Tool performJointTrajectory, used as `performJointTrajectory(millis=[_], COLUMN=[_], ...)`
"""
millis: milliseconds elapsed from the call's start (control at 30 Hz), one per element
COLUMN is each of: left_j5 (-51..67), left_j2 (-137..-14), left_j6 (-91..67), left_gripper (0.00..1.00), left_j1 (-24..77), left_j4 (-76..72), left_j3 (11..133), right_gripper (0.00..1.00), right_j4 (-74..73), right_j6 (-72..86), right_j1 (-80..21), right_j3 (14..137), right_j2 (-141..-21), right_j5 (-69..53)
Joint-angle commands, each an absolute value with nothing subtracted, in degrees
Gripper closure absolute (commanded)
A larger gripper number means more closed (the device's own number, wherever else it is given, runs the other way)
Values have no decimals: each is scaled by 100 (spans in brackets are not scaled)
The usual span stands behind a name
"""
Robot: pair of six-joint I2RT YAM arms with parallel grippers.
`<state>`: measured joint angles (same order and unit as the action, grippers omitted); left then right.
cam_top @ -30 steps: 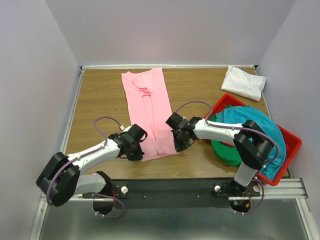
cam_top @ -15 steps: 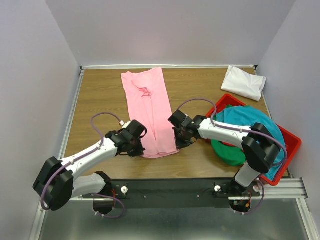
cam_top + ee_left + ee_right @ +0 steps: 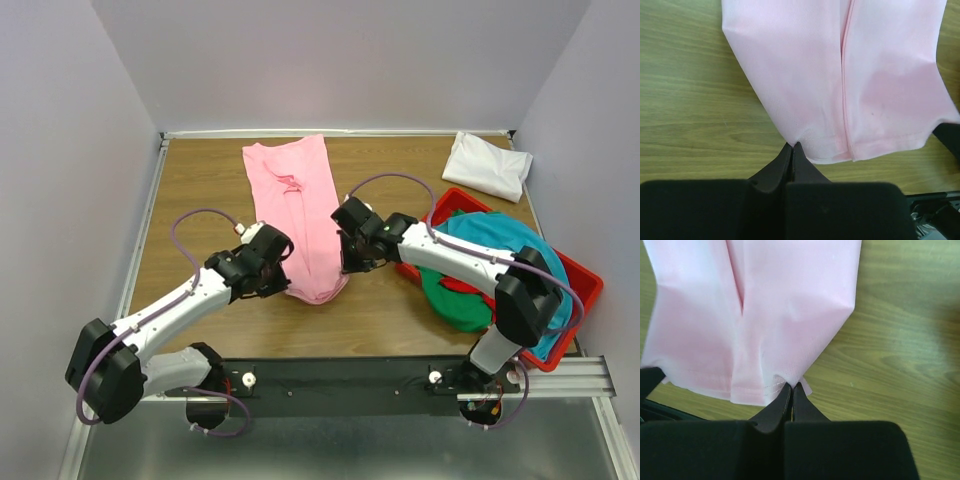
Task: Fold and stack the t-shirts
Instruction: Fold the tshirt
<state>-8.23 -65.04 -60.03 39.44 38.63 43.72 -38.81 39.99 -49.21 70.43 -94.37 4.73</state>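
A light pink t-shirt (image 3: pixel 298 210), folded into a long strip, lies on the wooden table with its near hem lifted. My left gripper (image 3: pixel 281 277) is shut on the hem's left corner, seen in the left wrist view (image 3: pixel 792 145). My right gripper (image 3: pixel 346 262) is shut on the hem's right corner, seen in the right wrist view (image 3: pixel 791 385). The pink cloth hangs between them in both wrist views (image 3: pixel 860 75) (image 3: pixel 765 305). A folded white t-shirt (image 3: pixel 488 165) lies at the far right. Teal (image 3: pixel 510 250), green (image 3: pixel 450 300) and red shirts sit in the bin.
A rigid red plastic bin (image 3: pixel 585 290) stands at the right near edge, heaped with shirts. Grey walls close in the table (image 3: pixel 200 190) on three sides. A black rail runs along the near edge.
Both grippers have lifted the pink shirt's near hem and carried it away from the near edge, toward the collar. The hem now bows between them.
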Motion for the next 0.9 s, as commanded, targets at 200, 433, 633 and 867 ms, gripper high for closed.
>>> performJointTrajectory(millis=[200,433,633,867], left_j5=[-1336,-1099,-1081,-1028], left_j2=[-6679,-7197,-7576,-8339], left_j6=[-5450,-4914,-4589,-4272], left_gripper=[100,100,100,100], left_j1=[3429,2831,2436,2101], left_j4=[3560,2963,2743,2531], left_j3=[4737,4957,5176,5756], right_gripper=[98,98,99,99], right_j4=[-3990,-3982,-3990,-3999], right_j6=[3806,3604,3428,3226], right_j1=[-4571,-4237,-4017,-3762], right_j3=[7927,8586,9184,10062], right_j2=[-10072,-10660,-11153,-11846], right_j5=[896,844,818,660])
